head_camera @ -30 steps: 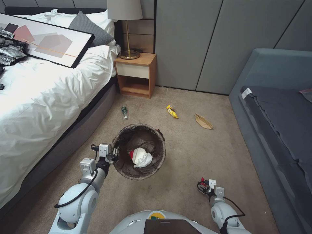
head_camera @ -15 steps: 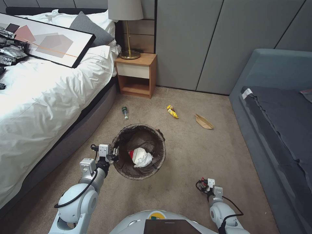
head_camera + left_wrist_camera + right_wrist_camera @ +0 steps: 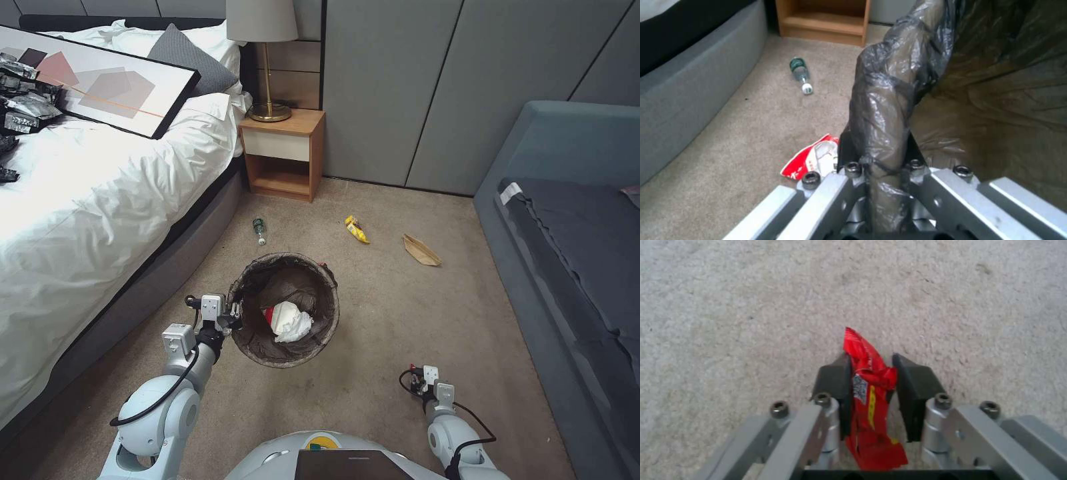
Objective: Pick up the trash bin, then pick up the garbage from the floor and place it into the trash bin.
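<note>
Left gripper (image 3: 235,320) jaws clamp the trash bin (image 3: 285,310) rim — right gripper (image 3: 871,386) jaws pinch a red wrapper (image 3: 869,390).

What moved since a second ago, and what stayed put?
The right hand, pinching a red wrapper, moved down a little toward the floor. The whole head view also shifted a bit, so the camera moved, not the room. The left hand kept its grip on the trash bin rim, and the bottle, yellow wrapper and paper bag stayed on the floor.

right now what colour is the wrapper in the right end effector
Bright red with a yellow stripe, clearest in the right wrist view: the wrapper sits pinched in the right end effector.
</note>
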Tool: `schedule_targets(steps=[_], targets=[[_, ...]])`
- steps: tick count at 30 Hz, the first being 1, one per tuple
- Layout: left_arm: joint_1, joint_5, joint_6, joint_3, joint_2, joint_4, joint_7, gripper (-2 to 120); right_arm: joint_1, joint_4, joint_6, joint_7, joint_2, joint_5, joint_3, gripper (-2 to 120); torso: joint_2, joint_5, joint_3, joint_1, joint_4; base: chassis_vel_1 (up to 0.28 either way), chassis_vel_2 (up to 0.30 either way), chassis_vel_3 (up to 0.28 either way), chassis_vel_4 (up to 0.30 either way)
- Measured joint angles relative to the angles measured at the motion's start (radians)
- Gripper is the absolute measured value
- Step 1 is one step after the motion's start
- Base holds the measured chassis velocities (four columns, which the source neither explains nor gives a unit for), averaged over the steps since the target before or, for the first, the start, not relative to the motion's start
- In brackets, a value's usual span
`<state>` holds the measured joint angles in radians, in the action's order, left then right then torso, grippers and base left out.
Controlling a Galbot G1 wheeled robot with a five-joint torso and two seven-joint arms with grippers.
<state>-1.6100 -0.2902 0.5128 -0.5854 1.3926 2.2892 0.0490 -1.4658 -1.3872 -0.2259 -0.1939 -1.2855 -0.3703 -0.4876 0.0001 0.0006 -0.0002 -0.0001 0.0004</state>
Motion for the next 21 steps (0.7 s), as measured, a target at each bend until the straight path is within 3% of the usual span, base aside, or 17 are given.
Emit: schedule_targets(steps=[4,6,9,21], targets=[[0.001,-0.004,0.000,-0.003,0.000,0.000,0.000,0,-0.001,0.001,0.001,0.001,0.000,0.003,0.000,9,0.000,0.0000,0.000,0.000,0.0002,0.000,0.000,0.000,0.000],[0.002,-0.004,0.000,-0.003,0.001,-0.001,0.000,0,-0.003,0.009,0.003,-0.002,0.002,0.008,-0.013,0,0.000,-0.0030,0.000,0.000,-0.0006,0.000,0.000,0.000,0.000],[0.004,-0.005,0.001,-0.003,0.001,-0.001,0.000,0,-0.005,0.009,0.006,-0.003,0.002,0.010,-0.015,0,0.000,-0.0004,0.000,0.000,-0.0010,0.000,0.000,0.000,0.000],[0.003,-0.006,0.002,-0.004,0.001,0.001,0.000,0,-0.007,0.008,0.016,0.001,0.005,0.024,-0.020,0,0.000,-0.0005,0.000,0.000,-0.0006,0.000,0.000,0.000,0.000]])
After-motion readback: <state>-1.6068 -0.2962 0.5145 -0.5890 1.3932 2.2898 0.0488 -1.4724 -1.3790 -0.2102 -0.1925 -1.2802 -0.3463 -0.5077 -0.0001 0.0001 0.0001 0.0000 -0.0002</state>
